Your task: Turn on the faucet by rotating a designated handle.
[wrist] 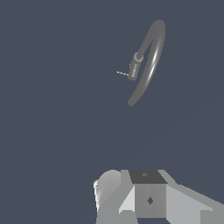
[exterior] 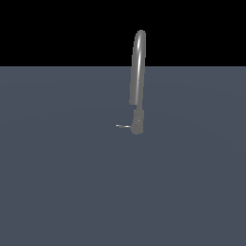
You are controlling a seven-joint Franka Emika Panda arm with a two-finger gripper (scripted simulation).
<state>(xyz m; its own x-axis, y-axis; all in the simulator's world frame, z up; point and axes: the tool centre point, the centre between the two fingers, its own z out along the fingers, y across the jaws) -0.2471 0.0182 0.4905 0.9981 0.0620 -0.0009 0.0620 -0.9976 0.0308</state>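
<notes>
Faucet [exterior: 137, 72]: slim grey gooseneck, upright on flat grey tabletop [exterior: 57, 182]; arch top rises above tabletop's far edge into black backgrnd in ext view.
Base [exterior: 138, 122]: short darker cyl at faucet foot, just under rising stem.
Handle [exterior: 123, 126]: tiny thin lever, sticks out sideways from base twd ext view's left, approx level, nothing touching it.
Wrist view: faucet [wrist: 151, 57] seen from above, handle [wrist: 122, 73] a thin sliver off base.
Pincer [wrist: 148, 199]: only grey-white body blocks visible in wrist view, well apart from faucet; fingertips out of frame, so can't tell how far open or if holding anything. Not seen in ext view.
</notes>
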